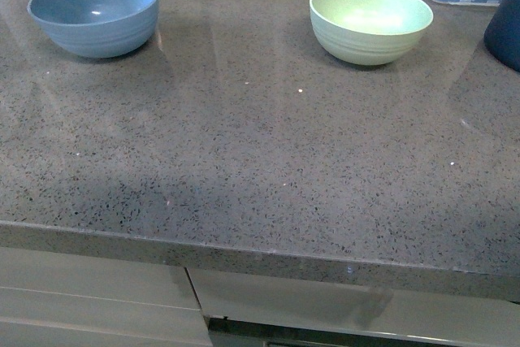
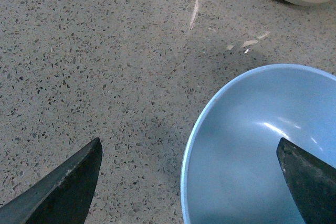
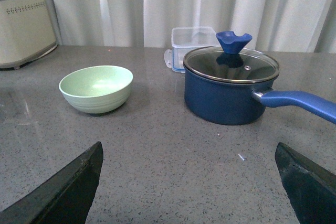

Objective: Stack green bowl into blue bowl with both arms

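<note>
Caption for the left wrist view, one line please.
Left gripper open astride the rim of the blue bowl, which sits empty on a speckled grey countertop.

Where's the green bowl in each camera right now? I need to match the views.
Front view: green bowl upper right, on the counter.
Left wrist view: not in it.
Right wrist view: green bowl between the cream appliance and the navy pot.
Shared landmark: cream appliance, in all three.
</note>
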You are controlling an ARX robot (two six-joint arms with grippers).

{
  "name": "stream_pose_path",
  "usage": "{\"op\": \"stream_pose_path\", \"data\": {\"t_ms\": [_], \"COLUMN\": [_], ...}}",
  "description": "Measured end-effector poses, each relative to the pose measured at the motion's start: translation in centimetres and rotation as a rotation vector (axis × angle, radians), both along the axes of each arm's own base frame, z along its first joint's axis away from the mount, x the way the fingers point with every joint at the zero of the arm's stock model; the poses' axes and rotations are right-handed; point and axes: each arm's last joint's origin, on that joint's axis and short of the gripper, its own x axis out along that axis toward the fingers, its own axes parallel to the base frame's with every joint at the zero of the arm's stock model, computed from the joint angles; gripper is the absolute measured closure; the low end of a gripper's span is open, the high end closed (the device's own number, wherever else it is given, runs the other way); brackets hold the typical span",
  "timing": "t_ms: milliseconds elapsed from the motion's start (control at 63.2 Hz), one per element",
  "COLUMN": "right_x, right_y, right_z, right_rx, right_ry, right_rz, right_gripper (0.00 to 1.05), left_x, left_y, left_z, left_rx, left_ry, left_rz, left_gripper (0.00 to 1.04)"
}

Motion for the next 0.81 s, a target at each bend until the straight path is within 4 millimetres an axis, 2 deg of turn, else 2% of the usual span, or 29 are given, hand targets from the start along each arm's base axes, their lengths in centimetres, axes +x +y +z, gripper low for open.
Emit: {"op": "stream_pose_path", "data": {"t_ms": [364, 744, 807], "right_x": [0.0, 0.0, 0.0], "right_y": [0.0, 0.0, 0.0], "right_z": [0.0, 0.0, 0.0], "right_rx": [0.0, 0.0, 0.0], "right_ry": [0.0, 0.0, 0.0], "right_rz": [0.0, 0.0, 0.0], "right_gripper": [0.1, 0.1, 0.1], "left_x": [0.6, 0.8, 0.9], "left_y": [-0.1, -0.5, -0.6], "left_z": [-2.1, -2.3, -2.3], "left_rx": [-0.013, -0.025, -0.026], "left_ry": [0.042, 0.025, 0.023], "left_rz": [0.001, 0.003, 0.002], "left_gripper": [0.08, 0.62, 0.75]}}
